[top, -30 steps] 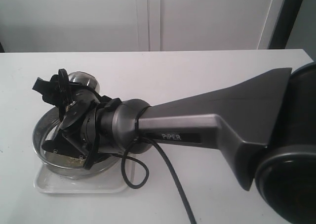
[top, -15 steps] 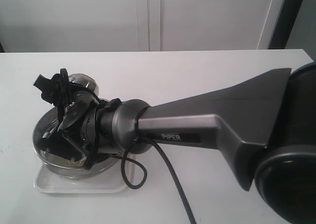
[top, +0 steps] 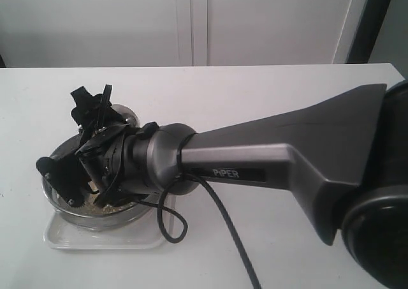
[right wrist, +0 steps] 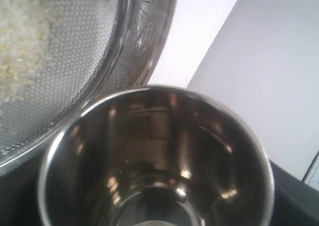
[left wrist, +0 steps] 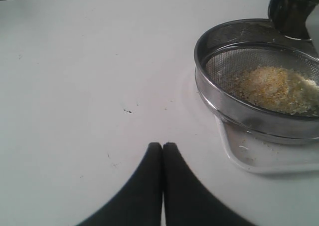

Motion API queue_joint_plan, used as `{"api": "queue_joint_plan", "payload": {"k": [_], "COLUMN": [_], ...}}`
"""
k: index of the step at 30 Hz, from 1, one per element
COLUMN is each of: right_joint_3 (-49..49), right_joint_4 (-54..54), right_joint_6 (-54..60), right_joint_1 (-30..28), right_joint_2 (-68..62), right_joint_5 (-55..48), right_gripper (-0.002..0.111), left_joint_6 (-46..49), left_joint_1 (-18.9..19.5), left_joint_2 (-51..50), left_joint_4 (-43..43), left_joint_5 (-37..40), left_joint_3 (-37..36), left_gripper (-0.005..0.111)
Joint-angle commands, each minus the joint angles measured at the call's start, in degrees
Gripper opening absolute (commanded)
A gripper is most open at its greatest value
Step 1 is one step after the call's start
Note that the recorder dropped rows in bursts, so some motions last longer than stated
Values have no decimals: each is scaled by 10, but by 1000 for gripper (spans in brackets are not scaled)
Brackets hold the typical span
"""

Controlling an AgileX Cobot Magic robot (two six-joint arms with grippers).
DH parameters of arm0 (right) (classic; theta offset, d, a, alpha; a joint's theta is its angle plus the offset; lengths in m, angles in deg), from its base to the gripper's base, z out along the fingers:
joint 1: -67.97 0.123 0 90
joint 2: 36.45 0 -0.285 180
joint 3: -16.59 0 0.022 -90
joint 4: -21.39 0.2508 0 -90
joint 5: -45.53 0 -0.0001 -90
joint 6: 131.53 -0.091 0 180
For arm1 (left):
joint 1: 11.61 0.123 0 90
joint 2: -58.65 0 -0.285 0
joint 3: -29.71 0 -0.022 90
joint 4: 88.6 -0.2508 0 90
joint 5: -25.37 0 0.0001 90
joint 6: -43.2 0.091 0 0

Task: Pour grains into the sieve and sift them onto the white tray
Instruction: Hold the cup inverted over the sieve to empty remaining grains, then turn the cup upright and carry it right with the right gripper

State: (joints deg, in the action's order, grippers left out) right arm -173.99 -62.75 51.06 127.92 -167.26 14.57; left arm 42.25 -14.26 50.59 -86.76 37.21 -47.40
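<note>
I see my right tool (top: 94, 103) gripping the empty steel cup (right wrist: 159, 156) wide at the sieve's (left wrist: 239, 117) 1 o'clock rim, grains (left wrist: 276, 89) heaped in the sieve over the white tray (left wrist: 259, 160) at the bench's (left wrist: 89, 76) 8 o'clock, left tool (left wrist: 162, 147) closed, holding nothing.

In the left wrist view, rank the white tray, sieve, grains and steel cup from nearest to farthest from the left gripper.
1. white tray and sieve: near edges too close to call, both nearest the shut left gripper.
2. grains, heaped inside the sieve.
3. steel cup, beyond the sieve's far rim.
</note>
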Motion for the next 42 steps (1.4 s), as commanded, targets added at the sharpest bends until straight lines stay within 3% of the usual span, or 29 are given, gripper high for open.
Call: {"api": "queue_joint_plan", "payload": {"k": [1, 13, 26, 35, 42], "right_joint_3": [-1, 0, 118, 245, 317], "right_joint_4": [60, 340, 556, 589, 589], "right_joint_6": [-67, -73, -73, -182, -212], "right_joint_1": [2, -29, -111, -154, -192], "right_joint_2": [35, 83, 151, 193, 200], "right_joint_5": [8, 43, 242, 474, 569], "right_gripper": [0, 0, 0, 0, 0], "left_joint_6": [-1, -1, -1, -1, -1], "left_joint_1": [2, 2, 2, 2, 2], "left_joint_2": [3, 3, 3, 3, 3], "left_joint_4": [0, 0, 0, 0, 0], "left_joint_5": [-2, -2, -2, -2, -2], "left_joint_3": [-1, -1, -1, -1, -1], "left_gripper": [0, 0, 0, 0, 0]}}
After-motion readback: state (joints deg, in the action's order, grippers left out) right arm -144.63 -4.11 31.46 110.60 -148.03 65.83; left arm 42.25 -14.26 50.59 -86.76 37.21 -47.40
